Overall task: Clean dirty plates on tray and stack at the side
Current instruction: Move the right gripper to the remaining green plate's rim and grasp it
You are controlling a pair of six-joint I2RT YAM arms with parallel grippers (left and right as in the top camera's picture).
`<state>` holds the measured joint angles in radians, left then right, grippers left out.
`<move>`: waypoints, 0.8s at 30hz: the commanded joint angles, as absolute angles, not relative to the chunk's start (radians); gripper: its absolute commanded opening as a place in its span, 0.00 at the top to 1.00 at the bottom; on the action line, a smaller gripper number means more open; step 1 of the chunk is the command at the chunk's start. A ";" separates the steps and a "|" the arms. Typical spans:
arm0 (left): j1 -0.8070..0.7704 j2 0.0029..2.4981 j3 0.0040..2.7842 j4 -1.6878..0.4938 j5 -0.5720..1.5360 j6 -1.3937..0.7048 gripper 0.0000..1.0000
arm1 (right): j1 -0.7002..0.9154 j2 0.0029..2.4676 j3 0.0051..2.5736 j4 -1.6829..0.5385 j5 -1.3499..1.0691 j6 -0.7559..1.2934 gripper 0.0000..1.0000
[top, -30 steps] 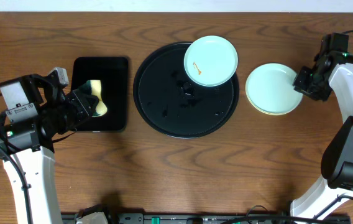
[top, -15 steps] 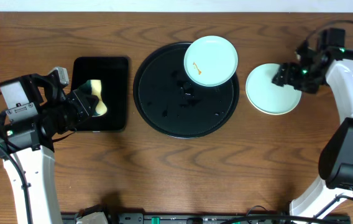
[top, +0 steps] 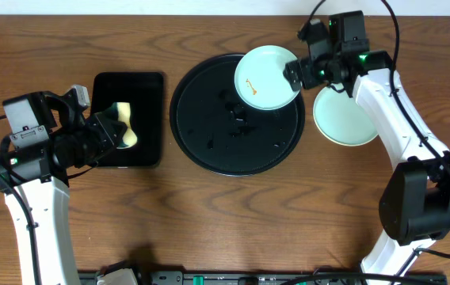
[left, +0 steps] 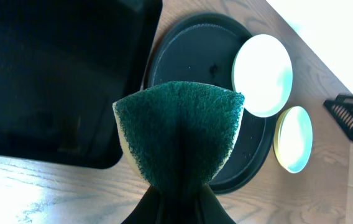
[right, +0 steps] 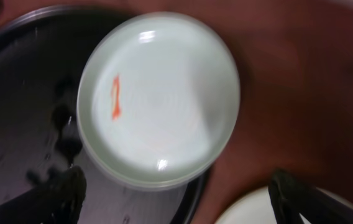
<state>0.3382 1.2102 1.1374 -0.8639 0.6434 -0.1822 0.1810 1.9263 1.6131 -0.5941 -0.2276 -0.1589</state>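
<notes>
**Sponge pinched in the left claw, right claw spread over the smudged plate**

In the left claw (left: 176, 208): a sponge (left: 179, 134), clenched tight and folded at the middle, green scouring face outward, yellow body behind. Directly beneath that claw, the rectangular black tray (top: 142, 87). Beyond its tips, the tray (top: 209, 138), round, black and glossy, with a raised rim.

At the right claw (top: 306, 73): fingers (right: 58, 193) spread wide, released, grasping nothing. Just below and ahead of the tips, a pale mint plate (right: 158, 99) with an orange smudge (right: 115, 96) left of its middle. Lying on the round tray at the side nearest this claw, its edge reaching out past the rim. Back toward the wrist, off the tray on the table (top: 233, 214), a stack of two more plates (top: 350, 119), mint on top of pale yellow. Near the tray's rim, apart from the smudged plate.
</notes>
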 commanded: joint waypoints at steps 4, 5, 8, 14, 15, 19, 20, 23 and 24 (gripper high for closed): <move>0.334 1.212 1.127 -0.874 0.634 -0.164 0.92 | 0.175 2.053 1.636 -0.445 -0.184 -0.188 0.14; 0.334 1.212 1.127 -0.874 0.634 -0.164 0.92 | 0.173 2.074 1.636 -0.422 -0.185 -0.188 0.14; 0.334 1.212 1.127 -0.874 0.634 -0.164 0.92 | 0.163 2.124 1.636 -0.367 -0.219 -0.188 0.14; 0.334 1.212 1.127 -0.874 0.605 -0.165 0.92 | 0.142 2.169 1.636 -0.341 -0.244 -0.165 0.22; 0.334 1.212 1.127 -0.876 0.588 -0.165 0.92 | 0.141 2.179 1.636 -0.331 -0.244 -0.165 0.20; 0.334 1.212 1.127 -0.886 0.563 -0.165 0.92 | 0.138 2.216 1.636 -0.298 -0.244 -0.165 0.20; 0.332 1.212 1.127 -0.888 0.563 -0.165 0.92 | 0.138 2.227 1.636 -0.290 -0.244 -0.165 0.25; 0.321 1.212 1.127 -0.889 0.563 -0.165 0.92 | 0.138 2.249 1.636 -0.279 -0.244 -0.162 0.27; 0.314 1.212 1.127 -0.889 0.562 -0.165 0.92 | 0.138 2.260 1.636 -0.271 -0.244 -0.161 0.30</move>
<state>0.3305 1.2102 1.1374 -0.8864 0.5774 -0.1818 0.1417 2.2162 1.6279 -0.2783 -0.2352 -0.1658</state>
